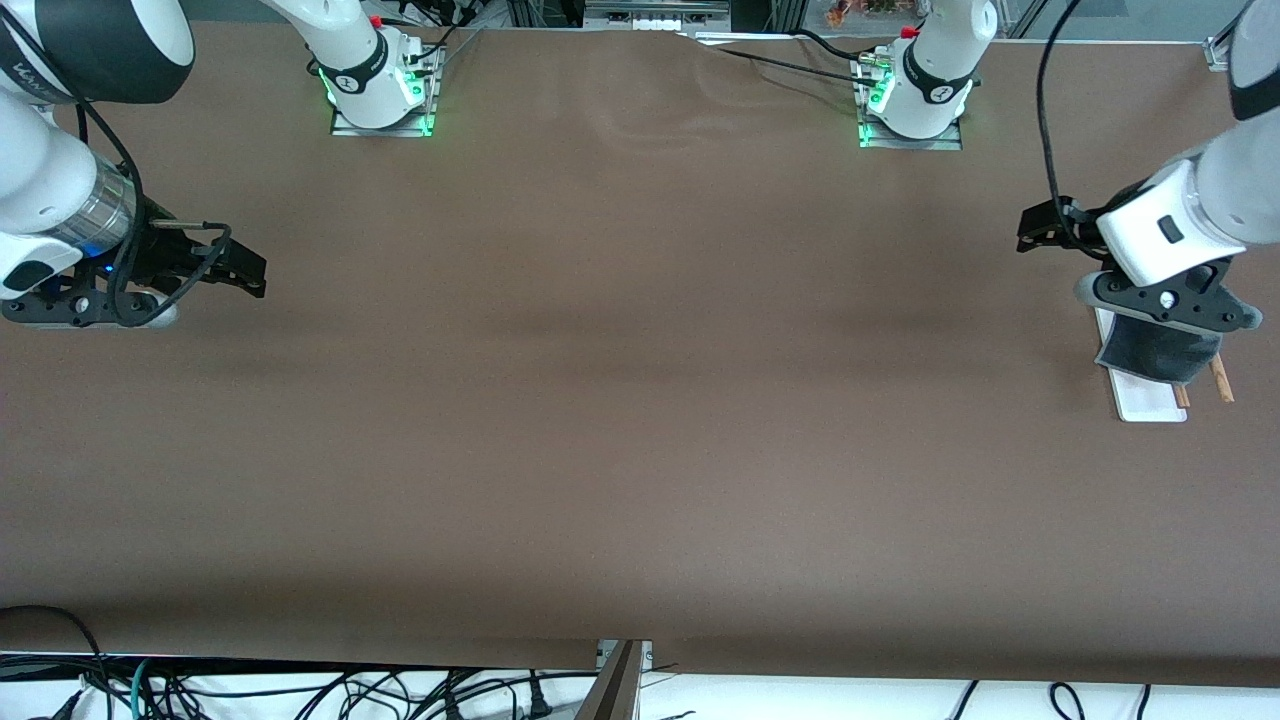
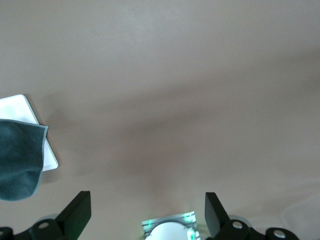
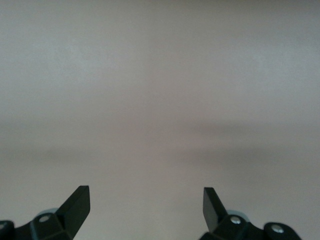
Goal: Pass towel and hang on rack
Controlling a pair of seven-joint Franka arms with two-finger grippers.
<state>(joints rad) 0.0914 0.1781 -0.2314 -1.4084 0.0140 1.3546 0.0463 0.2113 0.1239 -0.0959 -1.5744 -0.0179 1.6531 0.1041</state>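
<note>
Dark grey towel (image 1: 1160, 350) — white-based rack (image 1: 1150, 400), light-brown rods.

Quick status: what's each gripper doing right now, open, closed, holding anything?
Left gripper: open, empty, beside the rack, where the towel hangs.
Right gripper: open, empty, waiting over the table at the right arm's end.

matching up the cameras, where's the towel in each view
Front view: the towel is draped on the rack at the left arm's end of the table, just under the left gripper, whose fingers are open.
Left wrist view: the towel hangs at the picture's edge, over the rack's white base.
Right wrist view: not in it.
Shared landmark: the rack's white base, seen in the front and left wrist views.
</note>
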